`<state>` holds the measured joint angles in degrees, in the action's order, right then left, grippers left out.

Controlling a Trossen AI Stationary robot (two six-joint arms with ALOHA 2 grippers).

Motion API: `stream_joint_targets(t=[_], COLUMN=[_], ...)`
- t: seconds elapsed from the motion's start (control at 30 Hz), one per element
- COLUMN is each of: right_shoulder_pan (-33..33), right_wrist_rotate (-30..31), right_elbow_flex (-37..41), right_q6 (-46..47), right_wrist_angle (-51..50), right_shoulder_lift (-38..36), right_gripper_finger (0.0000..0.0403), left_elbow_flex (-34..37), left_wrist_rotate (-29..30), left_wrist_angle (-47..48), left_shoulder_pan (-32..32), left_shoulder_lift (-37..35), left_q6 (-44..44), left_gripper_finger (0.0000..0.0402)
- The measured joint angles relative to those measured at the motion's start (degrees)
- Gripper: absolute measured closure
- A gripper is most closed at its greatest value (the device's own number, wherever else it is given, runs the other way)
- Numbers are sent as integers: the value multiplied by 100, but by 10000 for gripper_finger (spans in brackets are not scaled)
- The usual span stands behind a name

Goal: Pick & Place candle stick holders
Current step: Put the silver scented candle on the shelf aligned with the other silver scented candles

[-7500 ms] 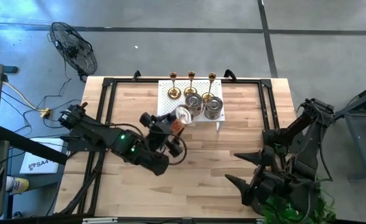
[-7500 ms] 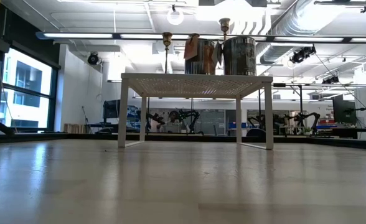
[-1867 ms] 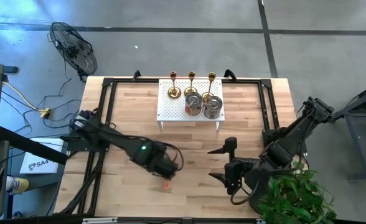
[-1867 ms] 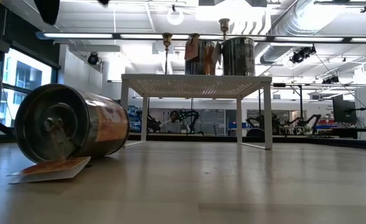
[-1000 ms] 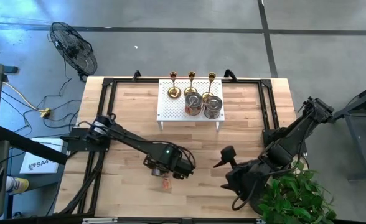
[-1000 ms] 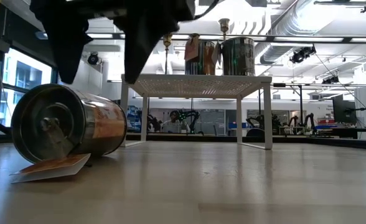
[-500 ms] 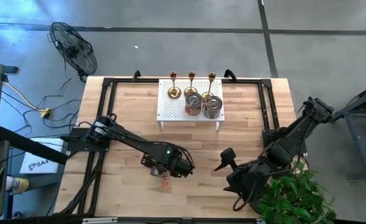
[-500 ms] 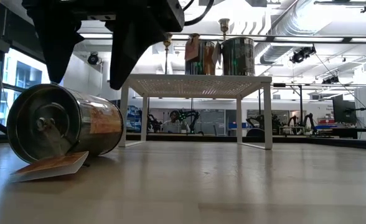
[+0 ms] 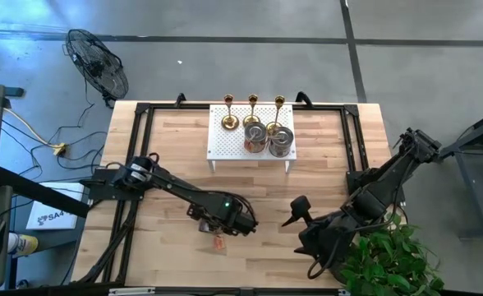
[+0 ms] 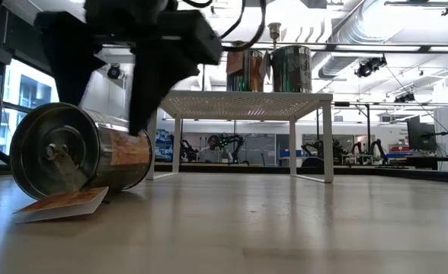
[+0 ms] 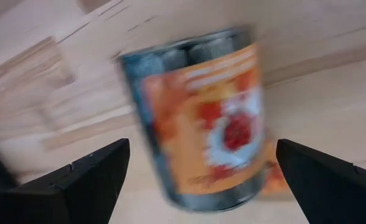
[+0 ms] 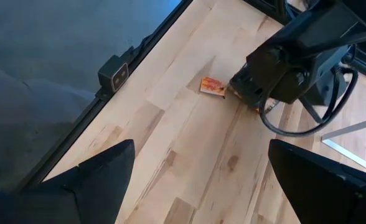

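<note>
One silvery round holder (image 10: 79, 148), a tin with an orange label (image 11: 195, 118), lies on its side on the table, near the front left of centre. A loose orange card (image 10: 60, 205) lies under its edge. My left gripper (image 9: 219, 220) points straight down over it, open, one finger on each side of the tin, with gaps showing in the left wrist view. Three gold holders (image 9: 252, 115) and two silvery ones (image 9: 281, 141) stand on the white rack (image 9: 223, 141). My right gripper (image 9: 293, 211) hovers open at the near right.
The white perforated rack stands on legs (image 10: 150, 137) at the table's far middle. A black frame rail (image 9: 139, 140) runs round the table. A green plant (image 9: 381, 263) crowds the near right corner. Bare wood (image 9: 266, 189) lies between the two arms.
My left gripper has sunk toward the lying tin and tipped a little more upright, its fingers still wide apart. The tin stays on its side on the table.
</note>
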<state>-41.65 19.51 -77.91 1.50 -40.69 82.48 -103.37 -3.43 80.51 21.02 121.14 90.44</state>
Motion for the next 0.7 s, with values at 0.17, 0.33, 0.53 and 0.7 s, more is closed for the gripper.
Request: stream_joint_targets(t=[0.17, 0.33, 0.53, 0.7], right_shoulder_pan=[0, -2, -2, 0], right_wrist_rotate=[0, 2, 0, 0], right_elbow_flex=[0, 0, 0, 0], right_q6=[17, 137, 229, 258], right_wrist_angle=[110, 136, 135, 134], right_shoulder_lift=[0, 0, 0, 0], right_gripper_finger=[39, 39, 39, 39], left_elbow_flex=[-1, -2, -2, 0], left_wrist_rotate=[121, 82, -143, -64], left_wrist_angle=[-90, -65, -286, -465], left_shoulder_pan=[-2, 0, -2, 0], left_shoulder_lift=[4, 179, 476, 676], left_q6=[-16, -74, -475, -908], left_gripper_finger=[7, 7, 7, 7])
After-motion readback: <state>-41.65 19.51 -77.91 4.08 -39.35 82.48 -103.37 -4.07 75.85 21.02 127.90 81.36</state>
